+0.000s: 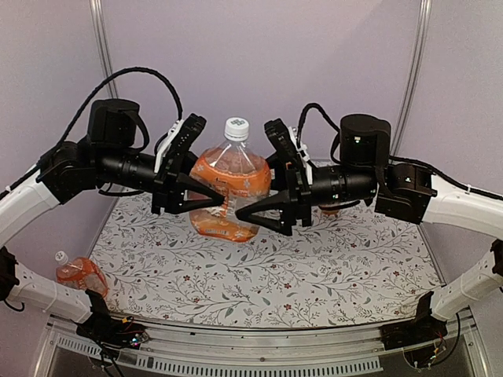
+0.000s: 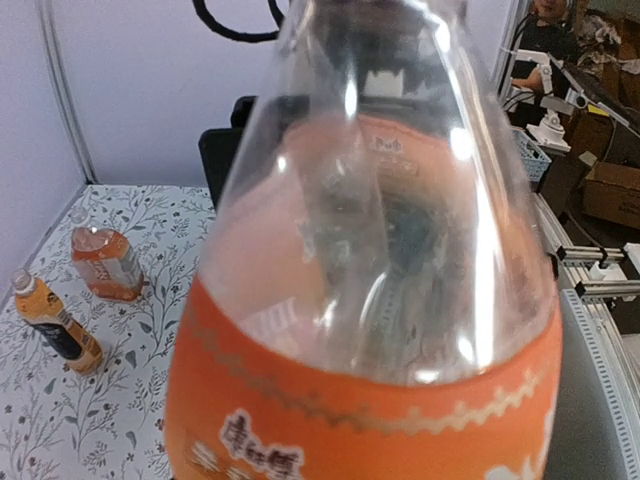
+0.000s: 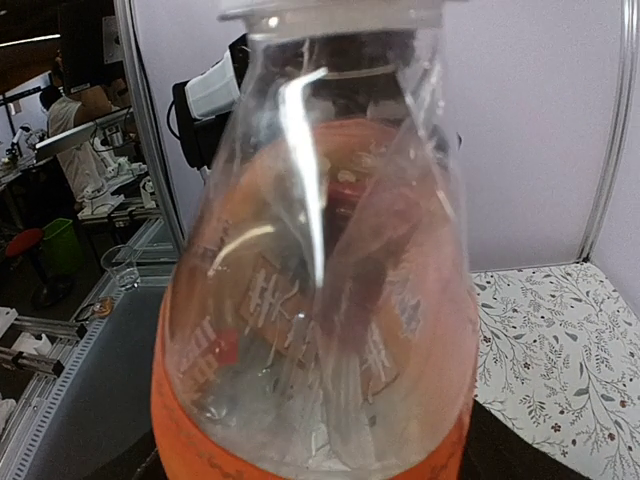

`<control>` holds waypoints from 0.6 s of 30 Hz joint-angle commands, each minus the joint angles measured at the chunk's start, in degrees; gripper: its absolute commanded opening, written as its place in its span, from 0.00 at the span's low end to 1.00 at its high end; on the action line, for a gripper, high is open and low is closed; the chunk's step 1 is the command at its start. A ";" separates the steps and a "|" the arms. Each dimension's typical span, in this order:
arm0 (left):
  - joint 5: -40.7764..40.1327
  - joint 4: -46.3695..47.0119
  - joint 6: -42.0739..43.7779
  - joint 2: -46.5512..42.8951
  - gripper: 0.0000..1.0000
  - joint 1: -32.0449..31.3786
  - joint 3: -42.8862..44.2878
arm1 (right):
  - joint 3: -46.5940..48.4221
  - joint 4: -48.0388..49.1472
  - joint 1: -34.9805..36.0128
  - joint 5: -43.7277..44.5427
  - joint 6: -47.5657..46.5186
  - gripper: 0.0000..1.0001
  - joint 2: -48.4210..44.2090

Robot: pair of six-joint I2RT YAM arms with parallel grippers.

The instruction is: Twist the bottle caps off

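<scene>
— Left gripper (image 1: pixel 206 166): status?
— Its fingers lie against the left side of the squat bottle (image 1: pixel 229 188) at table centre. As far as the top view shows, they are closed on its body. The right gripper (image 1: pixel 255 174) straddles the same bottle from the other side; whether it presses or stands clear cannot be told.
— Cap?
— The white cap (image 1: pixel 236 128) sits on the neck, above both grippers, and neither touches it. Not unscrewed.
— Other bottles?
— A second squat bottle (image 1: pixel 78 275) is tipped over at the near-left edge beside the left arm, cap (image 1: pixel 60 257) on. The left wrist view shows a third squat bottle (image 2: pixel 105 262) upright on the floral mat (image 1: pixel 314 267). A slim dark-label bottle (image 2: pixel 55 325) is near it, leaning or lying. Both look capped, though they are small in frame.
— Progress?
— Judgement: no cap is off yet; all four remain.
— Contents?
— The centre bottle looks empty; the orange is its label. The shoulder above is clear. The other squat bottles also look empty; the slim one holds orange drink. No spill is visible.
</scene>
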 commanded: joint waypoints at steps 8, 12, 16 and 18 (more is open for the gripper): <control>-55.93 4.40 32.19 -1.15 0.32 -4.14 -5.39 | 2.60 -9.27 -0.09 23.38 13.86 0.85 -5.88; -66.07 11.06 40.67 -0.45 0.29 -5.64 -9.26 | 10.52 -18.72 -0.10 34.79 23.98 0.79 -1.69; -67.48 13.32 43.24 -0.98 0.30 -7.33 -11.45 | 16.71 -23.80 -0.04 34.33 29.30 0.75 4.12; -67.68 14.06 43.93 -1.15 0.30 -7.81 -12.31 | 17.49 -23.94 -0.04 34.08 30.58 0.73 5.77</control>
